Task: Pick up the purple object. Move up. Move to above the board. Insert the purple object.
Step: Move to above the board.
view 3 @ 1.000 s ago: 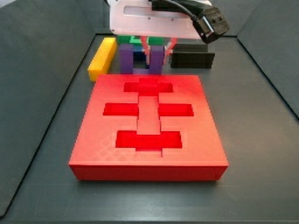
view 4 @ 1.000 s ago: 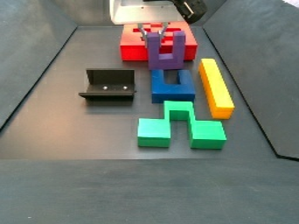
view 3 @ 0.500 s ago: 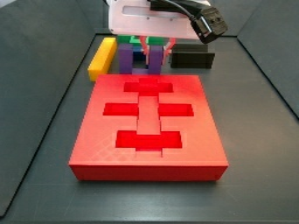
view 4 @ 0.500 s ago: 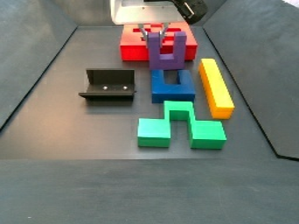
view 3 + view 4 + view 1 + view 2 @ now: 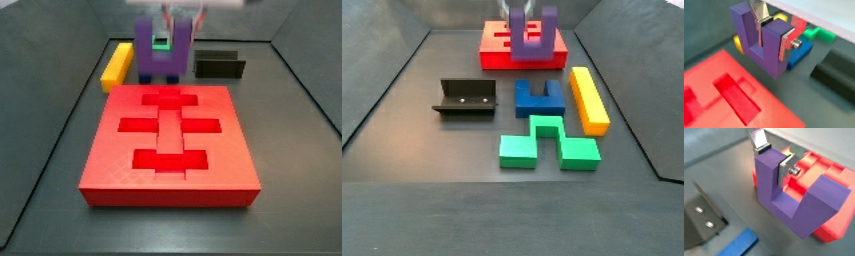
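Note:
The purple object (image 5: 163, 56) is a U-shaped block, held up off the floor with its prongs upward. My gripper (image 5: 773, 29) is shut on one prong, a silver finger (image 5: 787, 42) flat on each side; both wrist views show the grip (image 5: 773, 155). In both side views the finger tips show at the top edge (image 5: 527, 12). The red board (image 5: 171, 150) with brighter red slots lies below. The purple object (image 5: 529, 38) hangs by the board's (image 5: 494, 60) edge nearest the blue block.
A blue arch block (image 5: 540, 97), a yellow bar (image 5: 588, 98) and a green notched block (image 5: 545, 144) lie on the floor beyond the board's end. The dark fixture (image 5: 465, 97) stands beside the blue block. Dark walls (image 5: 54, 120) slope up around the floor.
My gripper has risen with the purple object, lifting it away from the blue block. The white gripper body has left the top of one side view and only partly left the other.

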Motion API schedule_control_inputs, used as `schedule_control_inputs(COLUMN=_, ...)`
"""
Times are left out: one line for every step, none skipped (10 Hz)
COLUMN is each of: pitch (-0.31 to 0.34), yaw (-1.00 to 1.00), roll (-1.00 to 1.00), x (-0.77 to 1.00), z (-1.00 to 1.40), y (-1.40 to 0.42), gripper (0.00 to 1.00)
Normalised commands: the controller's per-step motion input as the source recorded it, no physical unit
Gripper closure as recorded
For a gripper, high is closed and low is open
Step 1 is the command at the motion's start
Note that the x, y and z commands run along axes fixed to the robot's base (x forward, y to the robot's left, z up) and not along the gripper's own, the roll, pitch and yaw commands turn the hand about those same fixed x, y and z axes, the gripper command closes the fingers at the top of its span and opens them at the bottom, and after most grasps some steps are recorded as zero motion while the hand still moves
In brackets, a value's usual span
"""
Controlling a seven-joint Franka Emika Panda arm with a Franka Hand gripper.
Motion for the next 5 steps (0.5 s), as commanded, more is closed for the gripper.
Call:
schedule_control_inputs(pitch=0.021, yaw=-0.01, roll=-0.01, x=-0.05, z=1.4, y=0.0, gripper=1.0)
schedule_control_inputs(pitch=0.006, yaw=-0.01, roll=-0.04, x=-0.01, z=1.4, y=0.0, gripper=1.0)
schedule_control_inputs(pitch=0.07, yaw=0.0, roll=-0.03, x=0.04, z=1.4, y=0.01, gripper=1.0)
schedule_control_inputs(pitch=0.081, yaw=-0.01, roll=-0.03, x=0.03, z=0.8, y=0.0, gripper=1.0)
schedule_control_inputs(pitch=0.069, yaw=-0.01, roll=-0.04, x=0.03, z=0.24, y=0.01, gripper=1.0)
